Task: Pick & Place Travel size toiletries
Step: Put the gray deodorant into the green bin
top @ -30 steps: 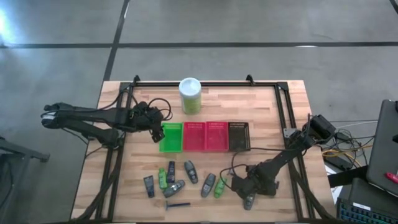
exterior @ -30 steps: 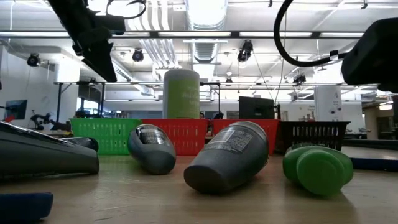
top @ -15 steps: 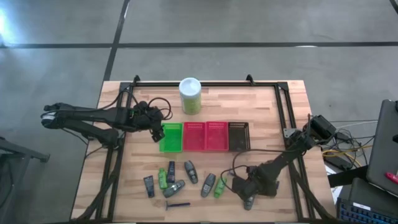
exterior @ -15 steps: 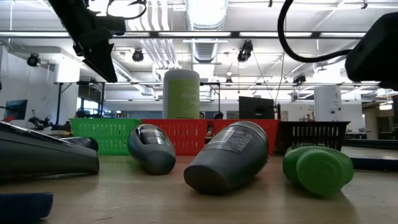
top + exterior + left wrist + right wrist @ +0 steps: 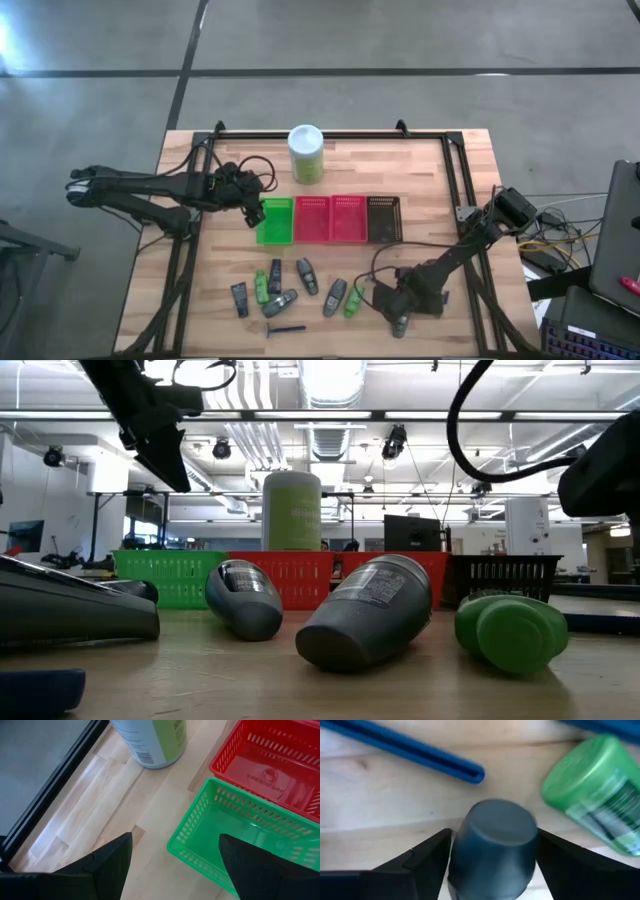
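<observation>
Several travel size toiletries lie on their sides on the near half of the wooden table: grey tubes [image 5: 305, 276], green tubes [image 5: 261, 287], small dark tubes [image 5: 239, 298] and a blue razor [image 5: 285, 328]. My right gripper [image 5: 401, 310] points steeply down at the right end of this group, part open around a grey tube [image 5: 400, 324]; its wrist view shows that tube [image 5: 494, 845] filling the gap between the fingers. My left gripper [image 5: 252, 208] hangs open above the table by the green basket [image 5: 275, 222], with nothing between its fingers [image 5: 100, 865]. My right gripper has the grey tube between its two open fingers, one on each side just below the tube's round end [image 5: 495, 822]. The fingers come from above, pointing steeply down. The tube rests on the table.
A green tube [image 5: 595, 795] and a blue razor [image 5: 420, 752] lie close beside the grey tube between my right gripper's fingers. A row of green, red and dark mesh baskets [image 5: 348, 218] crosses the table's middle. A white-and-green canister [image 5: 306, 153] stands behind them. Bare wood lies at the table's left.
</observation>
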`<state>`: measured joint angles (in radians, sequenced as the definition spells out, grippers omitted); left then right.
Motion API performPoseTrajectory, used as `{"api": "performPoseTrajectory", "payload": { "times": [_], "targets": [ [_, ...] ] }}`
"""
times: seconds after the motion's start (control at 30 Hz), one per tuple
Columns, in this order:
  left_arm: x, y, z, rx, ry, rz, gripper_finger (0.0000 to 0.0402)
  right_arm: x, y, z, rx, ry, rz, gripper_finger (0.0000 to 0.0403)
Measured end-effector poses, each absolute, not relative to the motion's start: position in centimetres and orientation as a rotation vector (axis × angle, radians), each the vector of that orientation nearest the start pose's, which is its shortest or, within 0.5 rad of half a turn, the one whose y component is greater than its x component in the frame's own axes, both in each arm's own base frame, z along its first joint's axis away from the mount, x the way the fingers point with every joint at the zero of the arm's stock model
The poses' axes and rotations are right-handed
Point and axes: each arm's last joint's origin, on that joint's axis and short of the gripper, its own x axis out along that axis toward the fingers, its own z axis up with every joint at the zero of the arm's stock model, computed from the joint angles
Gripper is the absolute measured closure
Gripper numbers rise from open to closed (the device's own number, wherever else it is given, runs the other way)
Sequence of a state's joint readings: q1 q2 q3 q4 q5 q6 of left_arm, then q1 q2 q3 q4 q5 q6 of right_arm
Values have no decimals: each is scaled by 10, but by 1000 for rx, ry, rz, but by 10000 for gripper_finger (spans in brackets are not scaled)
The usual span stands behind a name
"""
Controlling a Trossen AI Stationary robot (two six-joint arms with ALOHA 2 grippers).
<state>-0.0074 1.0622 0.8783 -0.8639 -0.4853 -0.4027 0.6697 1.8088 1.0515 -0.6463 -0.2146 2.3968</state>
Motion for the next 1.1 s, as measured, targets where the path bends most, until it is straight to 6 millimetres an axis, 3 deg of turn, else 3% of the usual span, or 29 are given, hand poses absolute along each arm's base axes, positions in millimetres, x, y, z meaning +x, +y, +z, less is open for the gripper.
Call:
{"api": "performPoseTrajectory", "payload": {
  "times": [0.23,0.6,0.7,0.93,1.1],
  "targets": [
    [190,12,267,-94,917,626,101,250,206,146,1534,1368,-1147,152],
    [191,12,268,-98,906,627,101,248,203,144,1499,1335,-1173,101],
    [191,13,268,-100,901,627,101,248,203,143,1489,1325,-1167,116],
    [191,13,268,-101,899,627,101,249,204,145,1487,1332,-1142,204],
    [192,13,268,-103,896,627,101,251,205,148,1506,1294,-1091,205]
  ]
}}
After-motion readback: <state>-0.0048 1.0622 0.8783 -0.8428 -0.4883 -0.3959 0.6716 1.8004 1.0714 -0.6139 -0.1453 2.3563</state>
